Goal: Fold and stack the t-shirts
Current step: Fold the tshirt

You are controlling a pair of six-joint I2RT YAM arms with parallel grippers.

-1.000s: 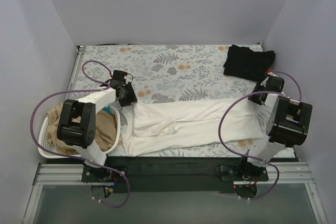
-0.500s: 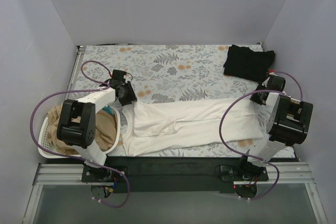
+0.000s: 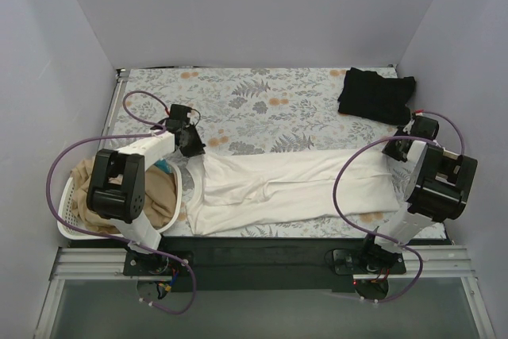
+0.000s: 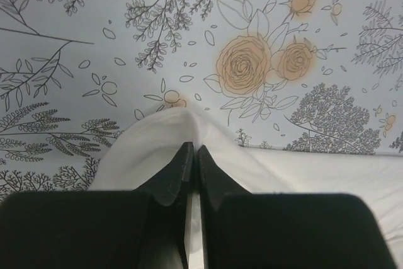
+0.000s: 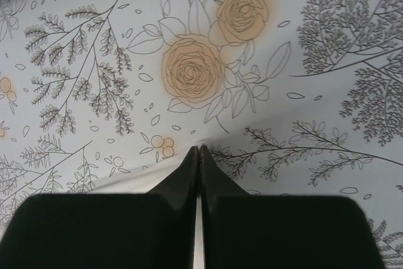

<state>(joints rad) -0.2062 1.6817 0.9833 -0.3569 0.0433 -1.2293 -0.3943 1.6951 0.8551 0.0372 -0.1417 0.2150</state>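
The white t-shirt (image 3: 278, 188) lies stretched left to right across the near part of the table. My left gripper (image 3: 193, 147) is shut on its far left corner; the wrist view shows white cloth (image 4: 157, 149) pinched between the black fingertips (image 4: 192, 153). My right gripper (image 3: 397, 151) is shut on its far right corner, with a thin white edge (image 5: 126, 177) at the fingertips (image 5: 198, 150). The black t-shirt (image 3: 375, 94) lies folded at the far right. The tan t-shirt (image 3: 151, 196) sits in the basket at the left.
A white perforated laundry basket (image 3: 68, 212) stands at the near left, partly off the table. The floral tablecloth (image 3: 262, 105) covers the table. Grey walls close in on three sides. Purple cables loop beside both arms.
The left gripper has hardly moved, and the white t-shirt lies much as before. The right gripper shifted slightly right.
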